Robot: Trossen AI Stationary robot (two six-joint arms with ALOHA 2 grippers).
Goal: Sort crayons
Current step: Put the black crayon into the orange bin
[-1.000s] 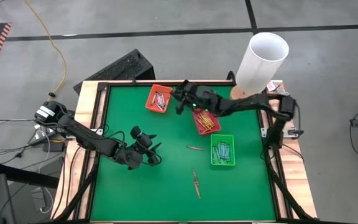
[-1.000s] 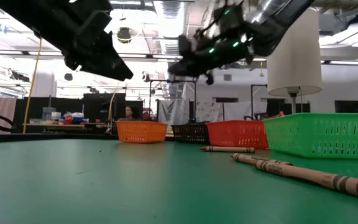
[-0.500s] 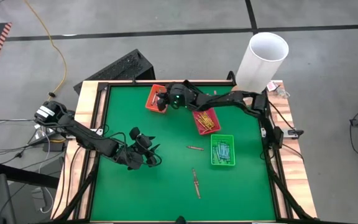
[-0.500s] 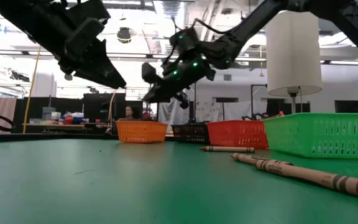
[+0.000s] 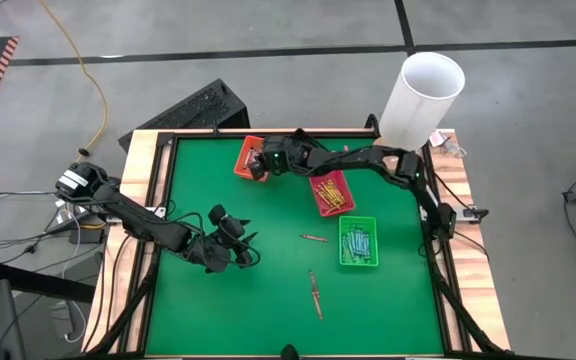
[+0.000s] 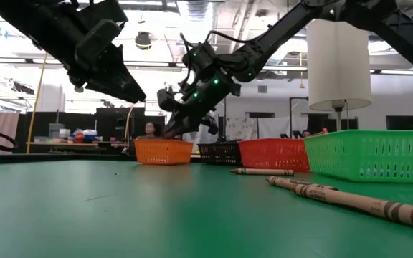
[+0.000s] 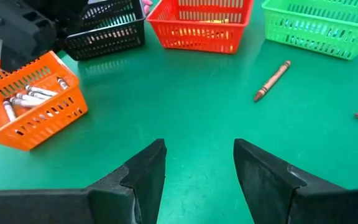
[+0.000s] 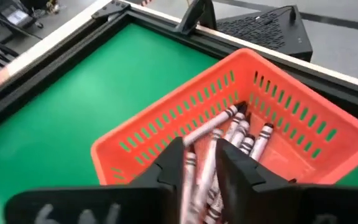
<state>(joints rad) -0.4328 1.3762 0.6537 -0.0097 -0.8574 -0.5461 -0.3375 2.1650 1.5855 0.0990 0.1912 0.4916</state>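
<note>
My right gripper [image 5: 258,165] hangs over the orange tray [image 5: 252,150] at the table's far side, fingers parted [image 8: 202,155], pointing slantwise down into it. Grey crayons [image 8: 238,134] lie in that tray. My left gripper [image 5: 243,245] hovers open [image 7: 197,168] above the green table's left half, with nothing between its fingers. Three brown crayons [image 5: 314,238] [image 5: 315,295] lie loose on the table. The red tray [image 5: 331,193] holds yellow-orange crayons, the green tray [image 5: 357,242] light blue ones. My right gripper has its fingers parted above the orange tray. A grey crayon [image 8: 190,167] shows in the gap between them, and I cannot tell whether a finger touches it or whether it lies in the tray below.
A black tray [image 7: 104,34] stands between the orange and the red one. A tall white cylinder [image 5: 420,95] stands at the far right corner. A raised wooden frame [image 5: 146,200] borders the table. Bare green surface lies at the near side.
My right gripper has swung from beside the red tray toward the table's left, sunk and tipped downward, and now hangs over the orange tray.
</note>
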